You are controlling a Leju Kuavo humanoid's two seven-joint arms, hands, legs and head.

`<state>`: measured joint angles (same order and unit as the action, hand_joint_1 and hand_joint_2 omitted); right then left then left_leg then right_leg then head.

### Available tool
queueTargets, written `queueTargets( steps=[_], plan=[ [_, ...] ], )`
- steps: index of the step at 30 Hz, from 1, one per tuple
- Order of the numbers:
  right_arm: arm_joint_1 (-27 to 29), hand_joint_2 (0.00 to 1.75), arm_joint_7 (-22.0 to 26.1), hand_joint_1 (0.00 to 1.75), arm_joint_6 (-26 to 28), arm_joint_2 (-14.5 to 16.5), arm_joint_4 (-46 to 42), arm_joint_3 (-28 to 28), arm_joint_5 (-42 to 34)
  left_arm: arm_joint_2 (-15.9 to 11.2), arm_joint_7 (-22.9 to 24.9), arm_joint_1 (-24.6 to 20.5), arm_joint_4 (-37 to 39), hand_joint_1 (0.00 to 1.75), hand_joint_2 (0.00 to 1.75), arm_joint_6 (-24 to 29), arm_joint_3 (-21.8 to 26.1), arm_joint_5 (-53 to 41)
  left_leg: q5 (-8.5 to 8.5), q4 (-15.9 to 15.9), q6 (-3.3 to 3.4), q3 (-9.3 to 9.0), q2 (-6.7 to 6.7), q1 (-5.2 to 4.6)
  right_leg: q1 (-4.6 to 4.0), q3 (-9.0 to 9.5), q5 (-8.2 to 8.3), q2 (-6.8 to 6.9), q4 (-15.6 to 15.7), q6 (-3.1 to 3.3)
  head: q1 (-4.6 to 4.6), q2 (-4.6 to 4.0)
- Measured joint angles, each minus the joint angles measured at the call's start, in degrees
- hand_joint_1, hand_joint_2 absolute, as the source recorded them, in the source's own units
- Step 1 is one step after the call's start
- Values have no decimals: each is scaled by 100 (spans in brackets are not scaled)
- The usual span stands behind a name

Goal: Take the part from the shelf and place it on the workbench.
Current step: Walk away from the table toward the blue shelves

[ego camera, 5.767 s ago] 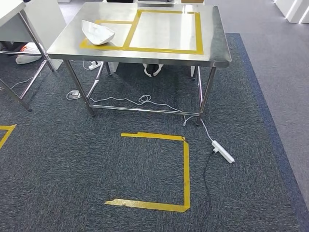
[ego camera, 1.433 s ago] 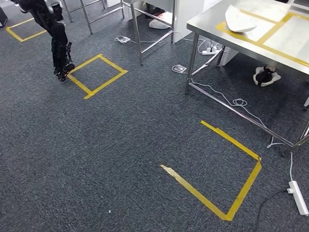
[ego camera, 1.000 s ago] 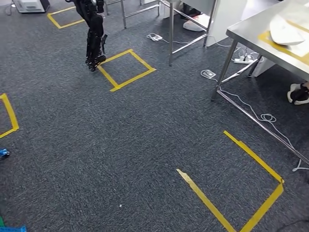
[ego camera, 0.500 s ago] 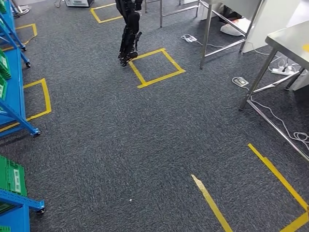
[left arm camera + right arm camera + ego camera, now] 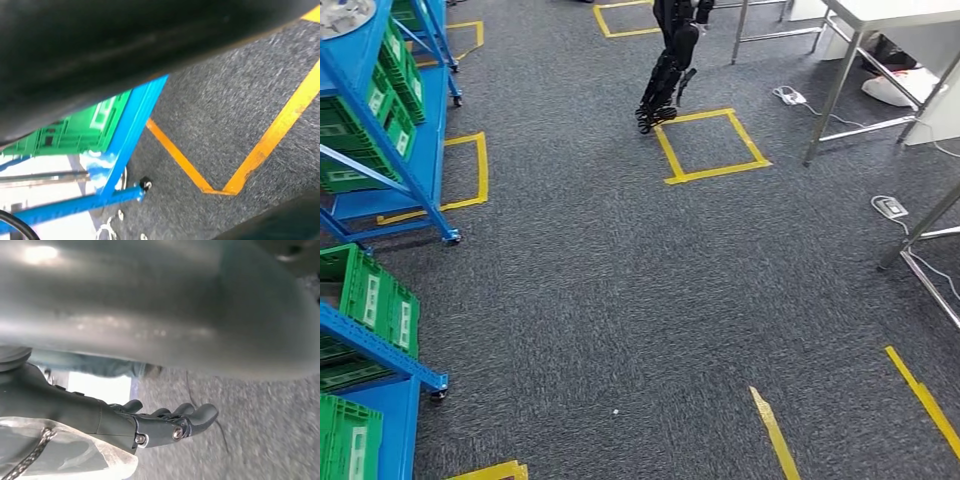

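I see the blue shelf off my left side; right hand hangs empty, fingers extended; left hand's state I cannot tell.

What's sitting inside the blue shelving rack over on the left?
The blue shelving rack holds green plastic crates on several tiers. Their contents cannot be seen, since the crate walls and upper shelves cover them.

Open carpet ahead, shelf at left
Blue shelf with green bins crowds the left; table legs stand right.
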<state>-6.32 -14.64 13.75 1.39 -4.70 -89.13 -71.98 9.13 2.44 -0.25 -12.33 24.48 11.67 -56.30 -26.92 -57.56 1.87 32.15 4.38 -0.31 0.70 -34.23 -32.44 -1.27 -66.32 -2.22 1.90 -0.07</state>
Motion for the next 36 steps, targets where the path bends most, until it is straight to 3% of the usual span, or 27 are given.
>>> queueTargets(
  steps=[1, 3, 5, 6, 8, 10, 12, 13, 15, 17, 19, 21, 23, 25, 27, 28, 29, 31, 32, 34, 36],
  plan=[
    [1, 0, 1, 0, 1, -1, 0, 0, 7, 3, 1, -3, 0, 0, 0, 0, 1, -6, -9, -14, -18, -1, 78, -5, 13, 149, 182, -136, 392, 13, -1, 0],
    [-5, 0, -1, 0, 1, -3, 0, 0, 25, 8, 1, -8, -1, 0, 0, 0, 2, -18, -9, -31, -76, 31, 214, 1, 22, 342, 300, -334, 817, 40, -3, 0],
    [-14, 0, -3, 0, 2, -4, 0, 0, 40, 10, 1, 6, -2, 0, 0, 0, 8, -30, 16, -30, -149, 73, 339, 19, 11, 393, 285, -279, 868, 83, -7, 0],
    [-16, 0, -3, 0, 3, -4, 0, 0, 45, 10, 1, 17, -2, 0, 0, 0, 15, -37, 5, -51, -178, 90, 318, 21, 12, 406, 298, -212, 889, 116, -8, 0],
    [-14, 0, -2, 0, 5, -5, 0, 0, 51, 10, 2, 18, -2, 0, 0, 0, 31, -54, -194, -357, -230, 229, 45, 8, 18, 434, 316, -54, 933, 187, -32, 0],
    [-3, 0, 0, 0, 6, -7, 0, 0, 54, 10, 3, 0, -2, 0, 0, 0, 40, -68, -568, -1071, -273, 558, -281, 16, 0, 449, 303, 127, 942, 233, -54, 0],
    [5, 0, 0, 0, 6, -8, -1, 0, 53, 10, 3, -6, -2, 0, 0, -3, 43, -72, -755, -1641, -304, 826, -367, 42, -16, 459, 281, 308, 940, 245, -53, 0],
    [4, 0, 0, 0, 6, -8, -2, 0, 52, 10, 3, 1, -2, 0, 0, -5, 44, -72, -692, -1646, -311, 823, -384, 52, -18, 469, 269, 388, 939, 243, -53, 0],
    [-2, 0, 2, 0, 7, -8, -2, 0, 50, 8, 3, 13, -2, 0, 0, -8, 45, -72, -313, -1023, -301, 495, -480, 58, -19, 514, 238, 524, 939, 224, -54, 0],
    [-9, 0, 16, 0, 14, -8, -2, 0, 43, 8, 3, 3, -3, 0, 0, -5, 47, -72, -60, -293, -259, 110, -659, 25, -40, 525, 189, 623, 932, 169, -50, 0],
    [-30, 0, 37, 0, 26, -8, -3, 1, 30, 8, 3, 5, -4, 0, 0, 1, 51, -72, -63, -60, -202, -7, -729, -13, -57, 528, 152, 689, 931, 105, -42, 0],
    [-61, 0, 56, 0, 32, -7, -5, 2, 15, 8, 1, 23, -5, 0, 0, 4, 65, -69, -53, -24, -129, -18, -675, -9, -43, 584, 126, 704, 932, 47, -41, 0],
    [-65, 0, 84, 0, 41, -8, -7, 2, -9, 9, -21, 17, -7, 0, 0, -10, 87, -53, -23, 22, -54, -42, -621, 13, -24, 501, -43, 486, 684, -4, -19, 0],
    [-45, 0, 110, 0, 47, -8, -8, 2, -37, 15, -105, -3, -9, 0, 0, -74, 123, 3, -12, 37, -11, -46, -567, 22, -10, 144, -380, 215, -25, -30, 7, 0],
    [-20, 0, 120, 0, 35, -8, -10, 2, -57, 25, -247, -11, -13, 0, 0, -172, 179, 88, -21, 36, 3, -50, -505, 17, -4, -258, -564, 145, -716, -47, 8, 0],
    [-9, 0, 121, 0, 27, -8, -10, 2, -67, 28, -318, -11, -15, 0, 0, -216, 208, 121, -29, 35, 2, -60, -474, 17, -2, -347, -494, 140, -791, -52, 9, 0],
    [-1, 0, 121, 0, 18, -9, -11, 2, -73, 31, -385, -11, -17, 0, 0, -257, 236, 144, -39, 32, -6, -76, -443, 19, 2, -320, -306, 139, -622, -53, 8, 0],
    [3, 0, 120, 0, 3, -13, -11, 2, -81, 39, -491, -12, -21, 0, 0, -321, 278, 162, -71, 22, -45, -110, -393, 20, 13, -29, 160, 130, 152, -49, 9, 0],
    [-1, 0, 121, 0, -5, -15, -12, 2, -83, 44, -529, -15, -22, 0, 0, -346, 294, 166, -91, 2, -73, -112, -375, 11, 17, 127, 296, 116, 510, -36, 7, 0],
    [-11, 0, 124, 0, -16, -15, -18, 2, -89, 45, -566, -19, -24, 0, 0, -375, 318, 169, -113, -36, -78, -86, -360, -18, 25, 266, 358, 89, 830, -11, -3, 0],
    [-5, 0, 122, 0, -27, -15, -23, 2, -98, 45, -576, -15, -24, 0, 0, -405, 336, 170, -106, -43, -21, -70, -357, -29, 22, 273, 368, 84, 859, 7, -10, 0]
  ],
)
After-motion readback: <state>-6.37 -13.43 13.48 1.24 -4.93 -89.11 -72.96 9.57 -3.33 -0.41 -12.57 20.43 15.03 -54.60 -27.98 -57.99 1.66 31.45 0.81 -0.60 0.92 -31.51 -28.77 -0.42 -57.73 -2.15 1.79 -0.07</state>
